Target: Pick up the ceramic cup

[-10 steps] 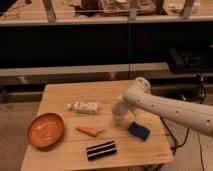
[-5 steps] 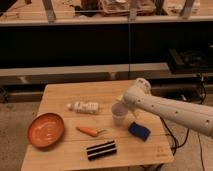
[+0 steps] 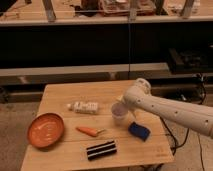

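Starting at the left edge of the wooden table [image 3: 60, 94], an orange plate [image 3: 46, 130] sits near the front left corner, round and shallow. To its right, toward the middle of the table, a white tube-like package [image 3: 84, 107] lies on its side, long axis running along the table's width. Nearer the front edge, an orange carrot [image 3: 87, 131] lies flat, and just beyond it, close to the front edge, rests a dark block with pale stripes [image 3: 101, 149]. Right of centre stands the ceramic cup [image 3: 119, 115], upright, pale, with its round rim upward, roughly midway between the back and front edges. The gripper [image 3: 122, 104] is just right of the cup, at its rim, at the end of the white arm [image 3: 170, 111], which reaches in across the right edge of the table. The arm's rounded wrist covers most of the gripper, but it is spread, not pressed together on the cup. A blue sponge [image 3: 139, 131] lies just right of the cup, toward the front right corner, beneath the arm.
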